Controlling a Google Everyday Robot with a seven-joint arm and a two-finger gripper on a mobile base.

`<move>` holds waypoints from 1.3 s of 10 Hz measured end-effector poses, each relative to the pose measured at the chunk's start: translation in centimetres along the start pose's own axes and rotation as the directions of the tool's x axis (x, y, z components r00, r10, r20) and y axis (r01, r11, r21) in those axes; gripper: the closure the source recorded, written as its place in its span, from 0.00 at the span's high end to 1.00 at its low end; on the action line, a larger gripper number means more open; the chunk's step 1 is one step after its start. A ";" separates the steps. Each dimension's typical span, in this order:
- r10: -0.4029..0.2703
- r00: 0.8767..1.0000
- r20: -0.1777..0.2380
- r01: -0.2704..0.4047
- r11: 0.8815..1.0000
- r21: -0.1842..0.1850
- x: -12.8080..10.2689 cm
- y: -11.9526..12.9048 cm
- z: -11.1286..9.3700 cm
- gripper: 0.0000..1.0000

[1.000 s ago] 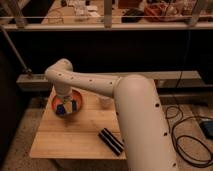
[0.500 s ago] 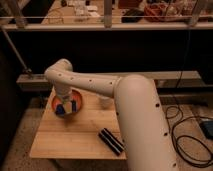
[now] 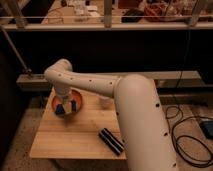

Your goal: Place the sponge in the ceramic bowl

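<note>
The orange-red ceramic bowl (image 3: 78, 96) stands on the back left part of the wooden table (image 3: 65, 142). My gripper (image 3: 67, 104) hangs straight down into the bowl from the white arm (image 3: 100, 85), which reaches in from the right. A small pale block, the sponge (image 3: 60, 109), shows at the gripper's tip over the bowl's front middle. I cannot tell whether it is held or resting in the bowl. The gripper hides much of the bowl's inside.
A long black ribbed bar (image 3: 111, 141) lies on the table's front right. A small white cup-like thing (image 3: 104, 102) peeks out behind the arm, right of the bowl. Black cables (image 3: 187, 135) trail on the floor at right. A railing (image 3: 105, 25) runs behind.
</note>
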 end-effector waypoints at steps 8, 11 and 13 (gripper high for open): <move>0.036 0.999 0.002 -0.036 0.999 0.010 -0.3 -0.1 0.0 0.25; 0.051 0.999 0.000 -0.051 0.999 0.014 -0.1 -0.3 -0.1 0.18; 0.062 0.998 -0.001 -0.062 0.998 0.017 0.0 -0.4 -0.1 0.15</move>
